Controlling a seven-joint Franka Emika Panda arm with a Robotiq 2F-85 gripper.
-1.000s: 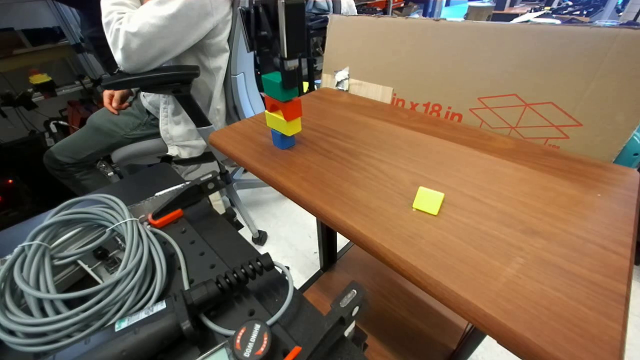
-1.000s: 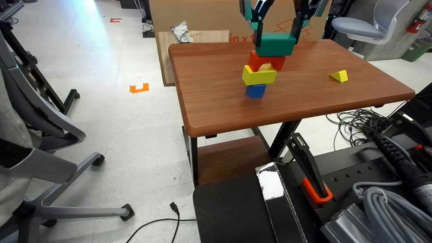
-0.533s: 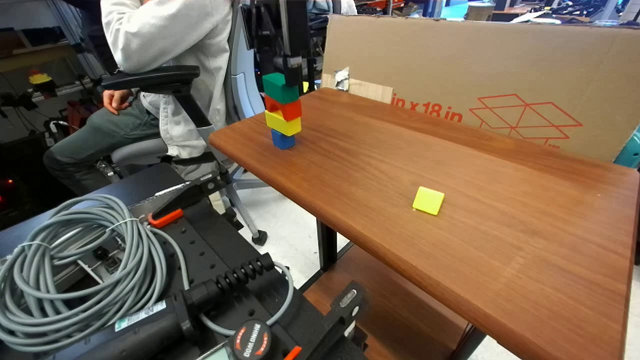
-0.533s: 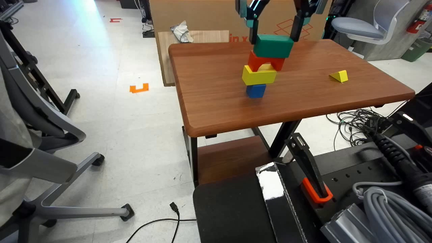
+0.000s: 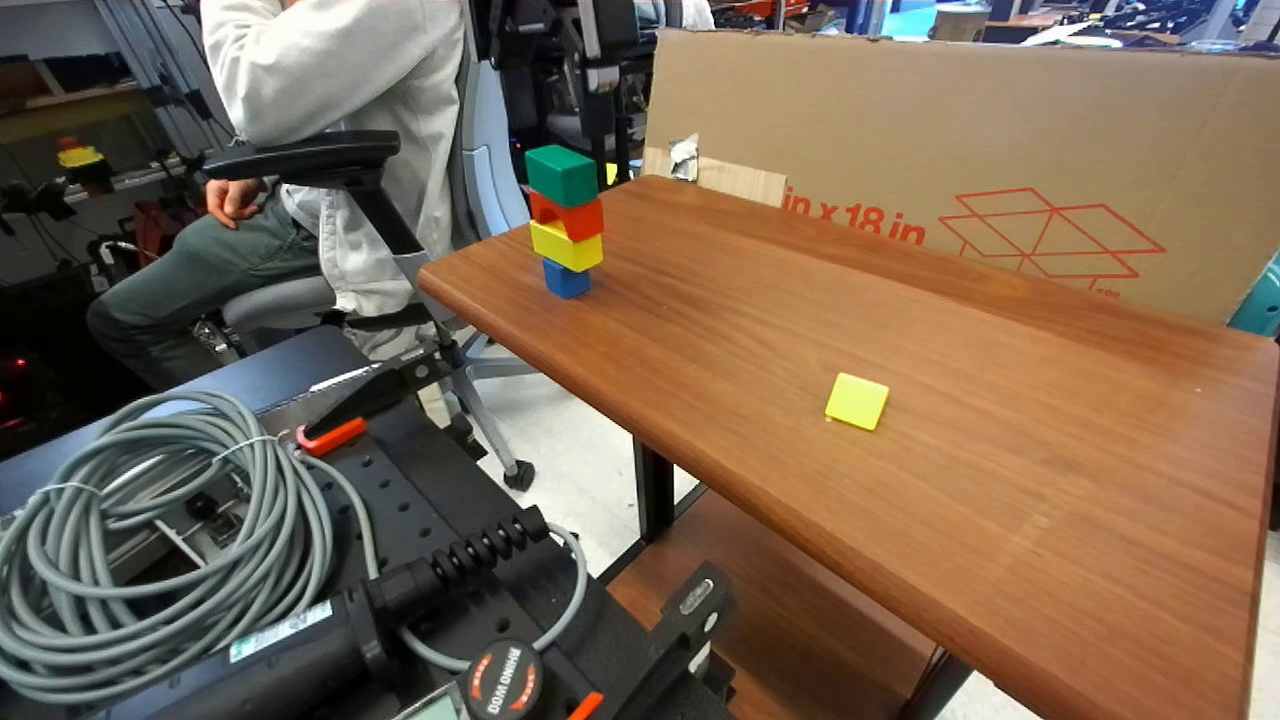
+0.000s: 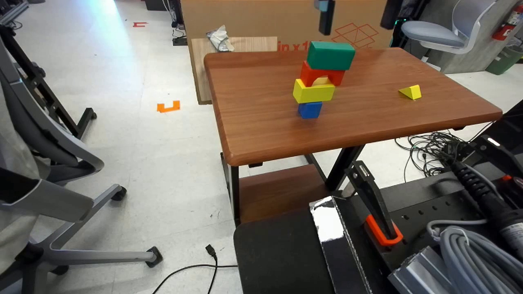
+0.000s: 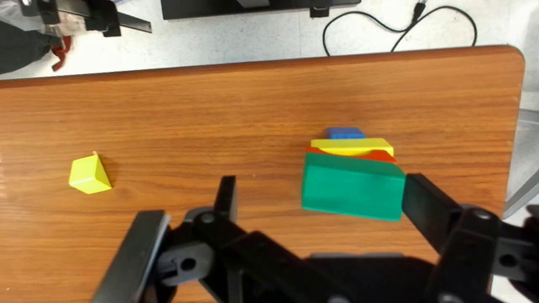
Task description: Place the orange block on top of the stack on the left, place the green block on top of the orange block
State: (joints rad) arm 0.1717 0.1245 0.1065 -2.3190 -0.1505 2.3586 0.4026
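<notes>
The green block (image 6: pixel 331 56) rests on top of the orange block (image 6: pixel 310 74), which is arch-shaped and red-orange. Beneath them is the stack, a yellow block (image 6: pixel 314 92) over a smaller blue cube (image 6: pixel 309 110). All four pieces stand upright in both exterior views, the upper ones slightly offset. My gripper (image 6: pixel 356 27) hangs above the green block with its fingers spread wide and nothing held. In the wrist view the gripper (image 7: pixel 321 185) is open around the green block (image 7: pixel 353 185); the right fingertip overlaps its edge in the picture, and the left one is well apart.
A yellow wedge-like piece (image 6: pixel 411 92) lies on the wooden table (image 6: pixel 261 134), well away from the stack. A cardboard sheet (image 5: pixel 960 150) stands behind the table. A person in a chair (image 5: pixel 330 260) sits close to the stack's end of the table.
My gripper has opened, let go of the green block and risen above it. The green block settled slightly on the orange block and stays there; the lower blocks have not moved.
</notes>
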